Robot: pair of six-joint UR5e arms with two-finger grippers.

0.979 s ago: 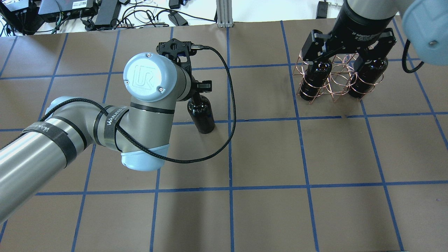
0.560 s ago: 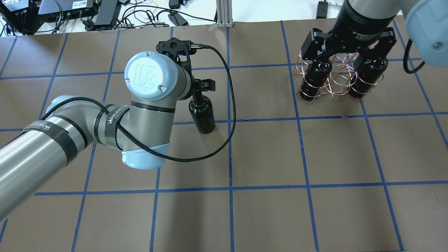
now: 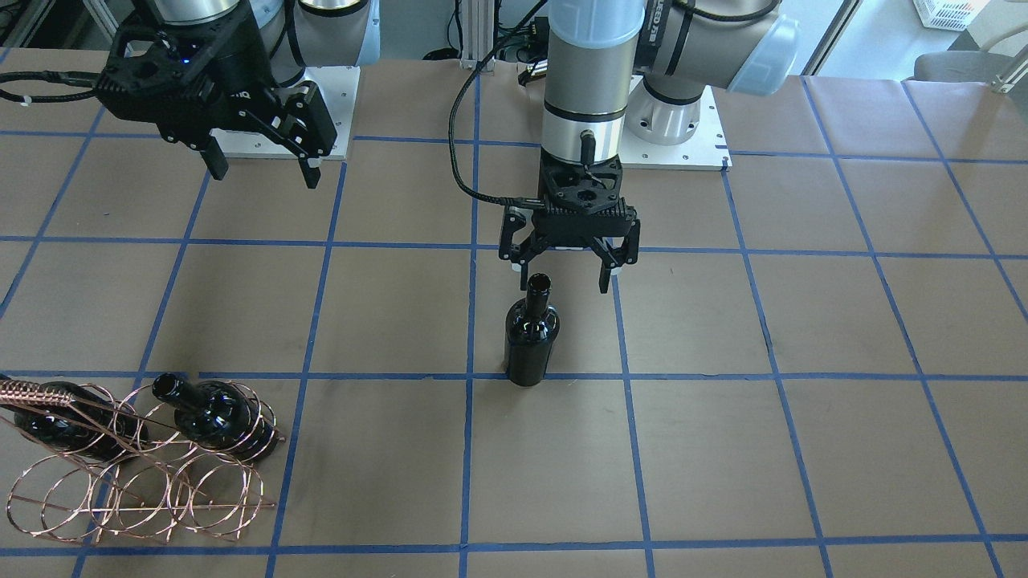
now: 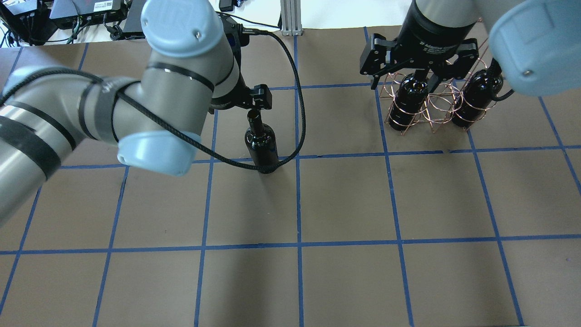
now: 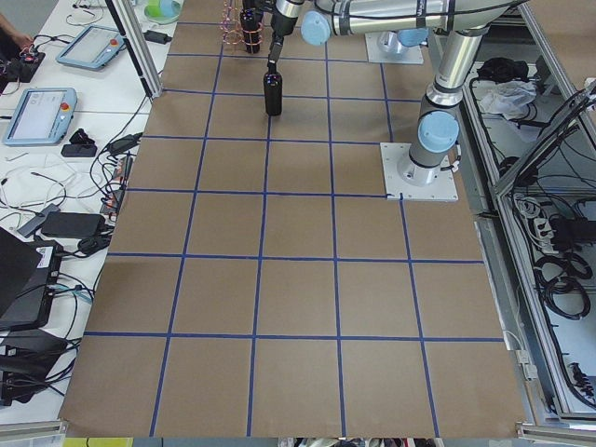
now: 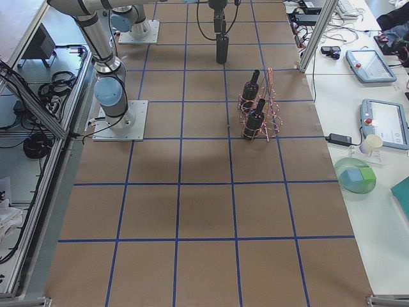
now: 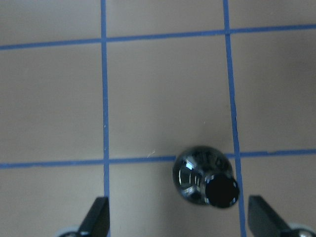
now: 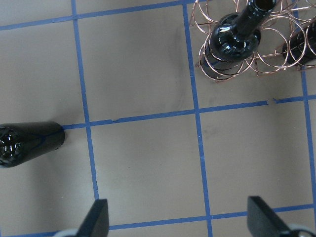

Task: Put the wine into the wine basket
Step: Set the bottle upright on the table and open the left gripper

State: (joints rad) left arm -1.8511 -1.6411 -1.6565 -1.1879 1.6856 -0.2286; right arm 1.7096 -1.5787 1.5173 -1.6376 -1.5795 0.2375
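A dark wine bottle (image 3: 531, 341) stands upright and alone on the brown table; it also shows in the overhead view (image 4: 262, 147). My left gripper (image 3: 562, 269) is open just above its mouth. In the left wrist view the bottle (image 7: 197, 173) sits below and between the fingers, nearer the right one (image 7: 261, 219). The copper wire wine basket (image 3: 136, 482) holds two more bottles (image 4: 408, 97) (image 4: 476, 97). My right gripper (image 3: 261, 164) is open, empty and raised beside the basket (image 4: 435, 106).
Blue tape lines grid the table. The left arm's black cable (image 4: 297, 113) loops beside the standing bottle. Cables and electronics (image 4: 91, 13) lie past the far edge. The right wrist view shows the basket (image 8: 276, 64) and the standing bottle (image 8: 29, 143).
My left arm has risen, lifting its gripper from the bottle's neck to above the mouth. My right arm has shifted left. The bottle stays standing in place.
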